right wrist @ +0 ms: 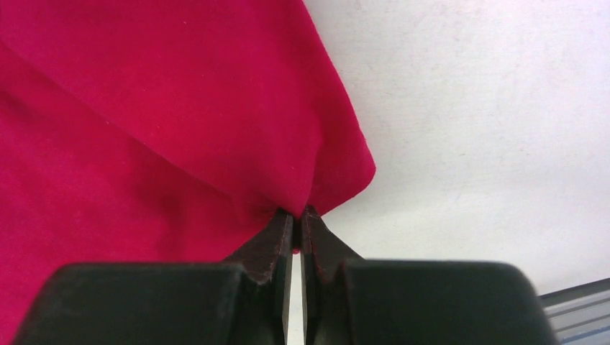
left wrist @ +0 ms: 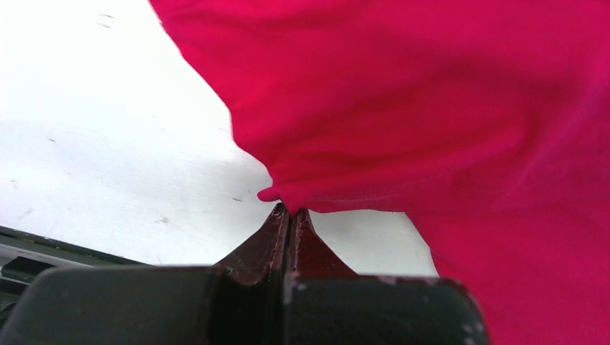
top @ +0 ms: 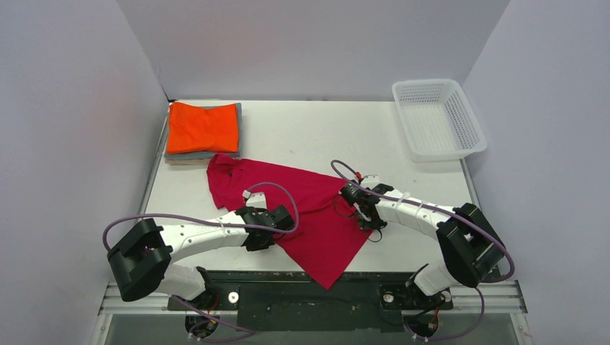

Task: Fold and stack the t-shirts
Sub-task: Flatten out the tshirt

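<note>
A large crimson-red t-shirt [top: 306, 208] lies spread across the middle of the table, one corner reaching the near edge. My left gripper [top: 288, 224] is shut on its left edge; in the left wrist view the cloth [left wrist: 403, 108] bunches into the closed tips [left wrist: 290, 210]. At the shirt's right edge my right gripper [top: 357, 203] pinches a fold, and the red cloth [right wrist: 180, 129] gathers between its closed fingers [right wrist: 297, 213]. A folded orange t-shirt [top: 203, 126] tops a stack at the back left, over a grey-blue one [top: 238, 122] and a beige one [top: 180, 159].
A white plastic mesh basket [top: 438, 118] stands at the back right corner. Grey walls close in the left, back and right sides. The arms' bases and a black rail [top: 309, 291] run along the near edge.
</note>
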